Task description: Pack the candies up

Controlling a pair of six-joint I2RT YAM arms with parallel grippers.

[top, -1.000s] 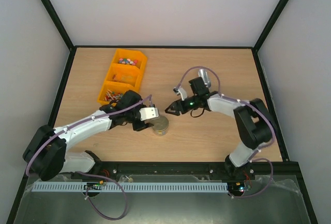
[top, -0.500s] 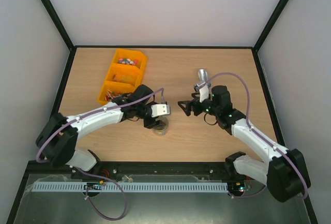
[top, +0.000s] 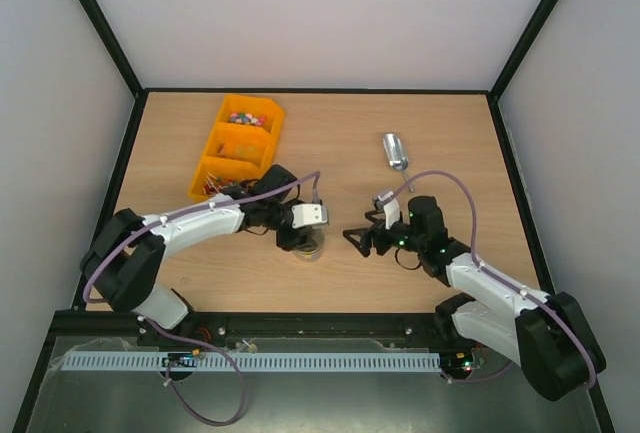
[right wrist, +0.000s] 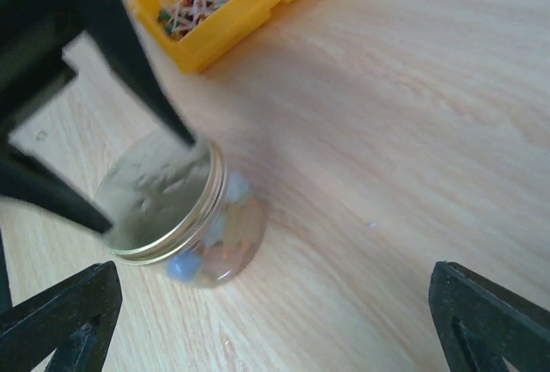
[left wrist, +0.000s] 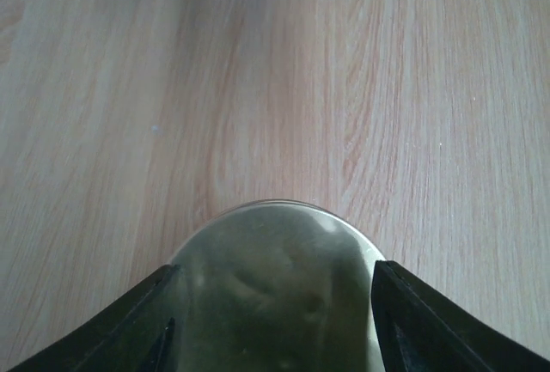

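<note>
**Capping step: lid on the jar, left gripper on it**

Some candies (right wrist: pixel 183 265) show through the glass of the jar (right wrist: pixel 234 233), which stands on the worktop (top: pixel 440 123) between the two arms. More lie in the far compartment (top: pixel 243 117) of the orange tray (top: pixel 272 139), well apart from the jar.

The gold lid (right wrist: pixel 148 202) sits on the jar mouth. Your left gripper (left wrist: pixel 273 282) is clamped across it, one finger on each side of the rim. Your right gripper (top: pixel 357 241) is spread wide and empty, just beside the jar and not touching it.

I read this as closing the jar. I can't tell if the lid is threaded home.

Next move, my call: twist the lid with the left gripper, and close the right gripper on the glass so the jar doesn't spin.
</note>
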